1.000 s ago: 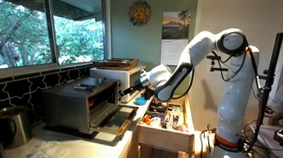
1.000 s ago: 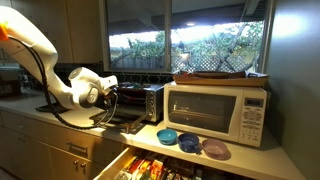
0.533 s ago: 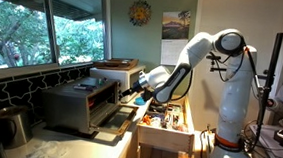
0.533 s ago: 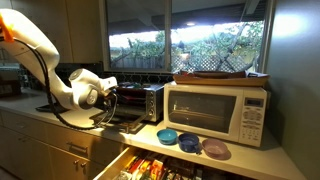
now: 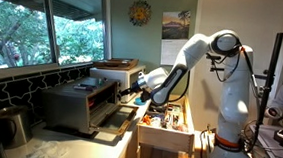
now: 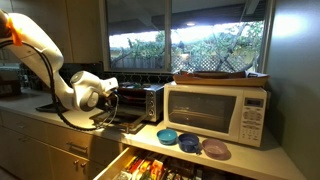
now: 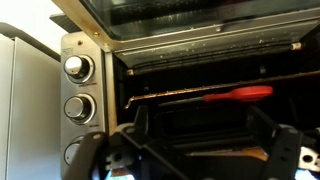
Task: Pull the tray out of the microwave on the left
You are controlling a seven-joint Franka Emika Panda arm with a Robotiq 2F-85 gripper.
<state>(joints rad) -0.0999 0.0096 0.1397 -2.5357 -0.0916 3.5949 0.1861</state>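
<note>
Kitchen counter [image 5: 62, 142] under big windows, and the microwave [image 6: 140, 101] sits with its front door dropped open. Up close, the tray [image 7: 185, 92] is inside the dark cavity, lying flat. Its long axis runs side to side and its long edge faces the opening. The gripper [image 7: 200, 135] is right at the mouth, fingers [image 7: 140, 125] spread wide, nothing between them. Only the wrist view shows the tray clearly. In both exterior views the cavity is mostly dark.

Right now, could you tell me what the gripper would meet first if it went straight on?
Probably the front edge of the thin dark metal tray inside the boxy silver-grey oven; the open gripper points into that cavity, though depth is unclear.
</note>
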